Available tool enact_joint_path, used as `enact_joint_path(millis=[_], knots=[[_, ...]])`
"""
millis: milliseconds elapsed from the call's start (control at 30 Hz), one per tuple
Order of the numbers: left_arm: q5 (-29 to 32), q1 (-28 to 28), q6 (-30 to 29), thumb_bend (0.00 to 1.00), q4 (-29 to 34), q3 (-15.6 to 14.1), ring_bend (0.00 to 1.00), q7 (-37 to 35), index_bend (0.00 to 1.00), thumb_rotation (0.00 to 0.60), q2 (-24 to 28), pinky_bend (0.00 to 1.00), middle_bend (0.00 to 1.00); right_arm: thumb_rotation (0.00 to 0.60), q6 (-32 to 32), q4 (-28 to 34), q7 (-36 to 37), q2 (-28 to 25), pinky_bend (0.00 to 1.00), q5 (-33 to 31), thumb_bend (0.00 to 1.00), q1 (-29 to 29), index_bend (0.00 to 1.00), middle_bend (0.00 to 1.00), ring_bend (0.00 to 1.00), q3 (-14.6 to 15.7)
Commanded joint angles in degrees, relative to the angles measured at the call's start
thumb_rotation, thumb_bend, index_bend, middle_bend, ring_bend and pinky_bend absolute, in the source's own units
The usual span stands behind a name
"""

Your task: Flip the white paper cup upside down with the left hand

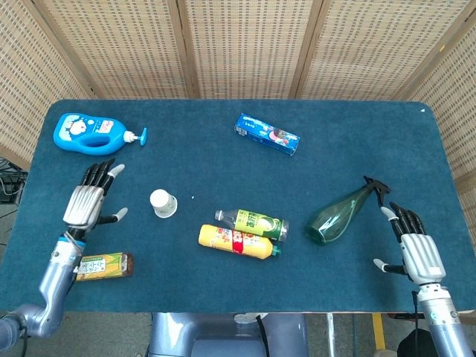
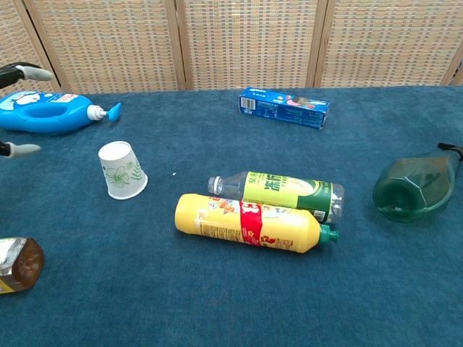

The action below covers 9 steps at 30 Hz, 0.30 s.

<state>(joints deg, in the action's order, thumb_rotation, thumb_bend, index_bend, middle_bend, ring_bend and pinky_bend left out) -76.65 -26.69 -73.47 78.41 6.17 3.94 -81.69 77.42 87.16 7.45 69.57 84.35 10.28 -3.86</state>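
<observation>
the fingers [image 1: 97,175] of the left hand [image 1: 84,204] are spread apart and hold nothing; the white paper cup [image 1: 162,203] stands apart from them, off the thumb side, mouth down on the blue table [image 1: 223,160] with its flat base up. beyond the fingertips lies a blue pump bottle [image 1: 88,133] on its side. behind the wrist lies a small brown bottle [image 1: 103,265]. the right hand [image 1: 413,249] also has its fingers splayed and empty; just off its thumb side lies a green spray bottle [image 1: 343,212]. between the two hands, a yellow bottle [image 1: 235,242] and a green-labelled clear bottle [image 1: 254,222] lie touching side by side. a blue box [image 1: 268,134] lies well beyond.
</observation>
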Motion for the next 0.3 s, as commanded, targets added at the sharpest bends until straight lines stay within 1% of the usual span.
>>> enact_joint_path(millis=[33, 133, 167, 300], knots=[[4.11, 8.61, -8.89, 0.25, 15.29, -3.88, 0.0, 18.18, 0.08, 0.579, 9.89, 0.0, 0.0, 0.6, 0.2, 0.49, -1.45, 0.04, 0.0, 0.23, 0.11, -0.03, 0.0, 0.0, 0.0, 0.22], [4.22, 11.16, -11.05, 0.25, 17.26, -5.27, 0.0, 19.57, 0.08, 0.581, 10.62, 0.0, 0.0, 0.6, 0.46, 0.99, -2.0, -0.11, 0.0, 0.43, 0.11, -0.09, 0.0, 0.0, 0.0, 0.26], [4.22, 12.18, -11.42, 0.25, 17.82, -6.13, 0.0, 19.97, 0.07, 0.581, 11.01, 0.0, 0.0, 0.6, 0.57, 1.11, -2.16, -0.14, 0.0, 0.49, 0.11, -0.11, 0.0, 0.0, 0.0, 0.26], [3.32, 14.51, -13.35, 0.25, 18.44, -7.37, 0.0, 20.14, 0.06, 0.583, 11.54, 0.0, 0.0, 0.6, 0.79, 1.36, -2.16, -0.22, 0.0, 0.84, 0.11, -0.15, 0.0, 0.0, 0.0, 0.37]])
